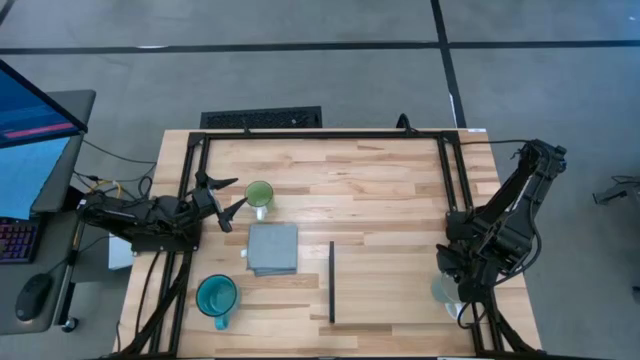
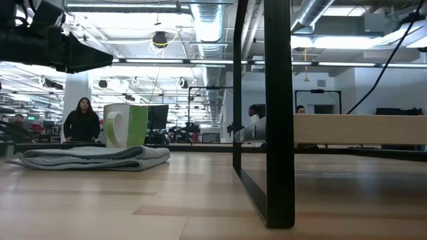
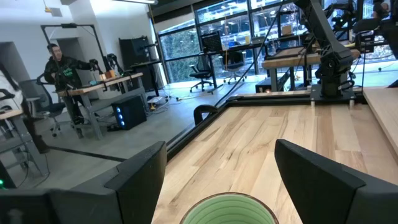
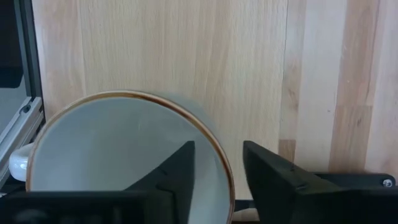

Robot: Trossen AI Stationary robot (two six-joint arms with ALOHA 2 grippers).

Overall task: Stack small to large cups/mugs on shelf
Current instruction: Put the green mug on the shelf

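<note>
Wooden table (image 1: 380,190): right gripper (image 4: 217,171) straddles white mug (image 4: 118,155) rim, jaws parted, not clamped; glazed, slippery, breakable, so grip the wall. Left gripper (image 1: 228,197) spread beside green mug (image 1: 259,193)

One camera looks straight down on the whole bench (image 1: 380,190); another sits level at its surface. Both show the green mug (image 1: 259,194), which the left wrist camera sees close.

table (image 1: 390,190) | 3 mugs, grey cloth (image 1: 272,248), wood panel (image 1: 332,282)
</note>
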